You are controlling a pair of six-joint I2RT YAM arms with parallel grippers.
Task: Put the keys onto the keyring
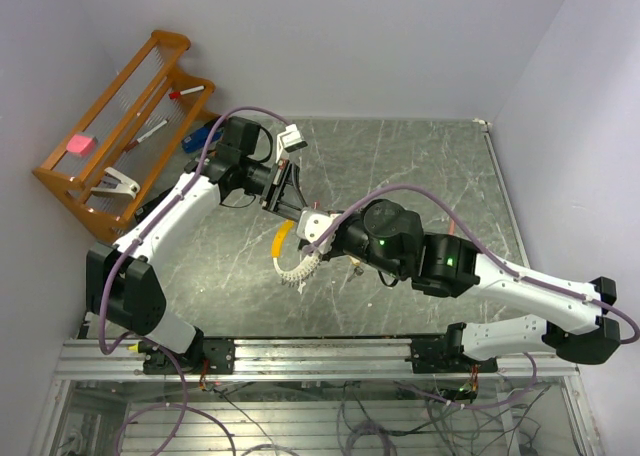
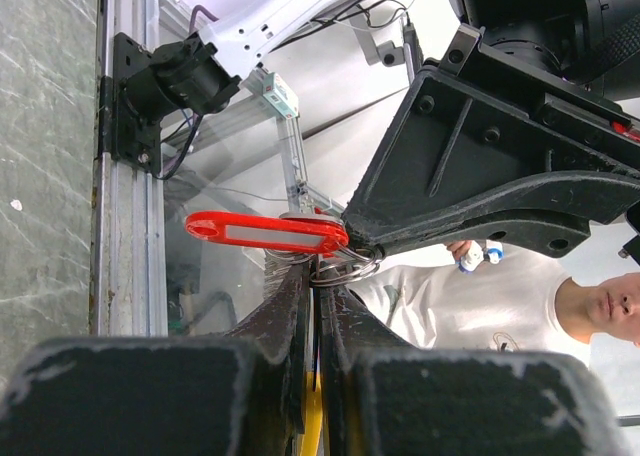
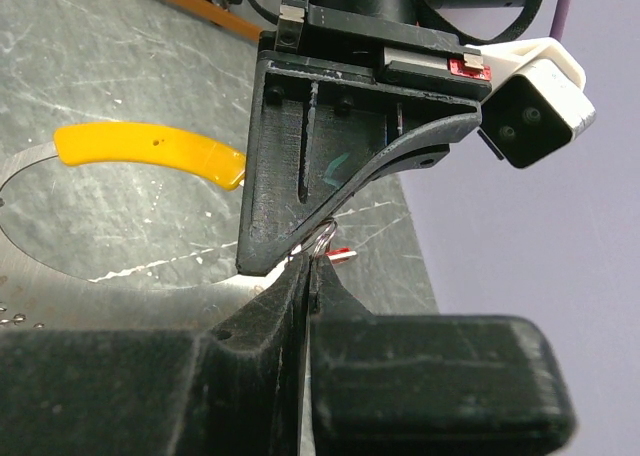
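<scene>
Reaching inward from both sides, tips meeting above the worktop [image 1: 430,176]. Pinching red key [image 2: 268,233] by its wire loop [image 2: 340,266] in left end effector [image 2: 317,278]. Right end effector [image 3: 309,268] pressed together against same loop. Below, on worktop, keyring [image 1: 297,269] with yellow tag [image 3: 150,156]. Wooden rack [image 1: 165,42] far left.

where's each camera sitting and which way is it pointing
top external: above and behind the bases, looking down on the table; both arms show, meeting above the keyring.
left wrist: faces the near rail and a person; left fingers below, shut, red tag at their tips.
right wrist: faces the left arm past the yellow tag; right fingers below, shut.
shared: both wrist views show the small ring between opposing fingers.
</scene>
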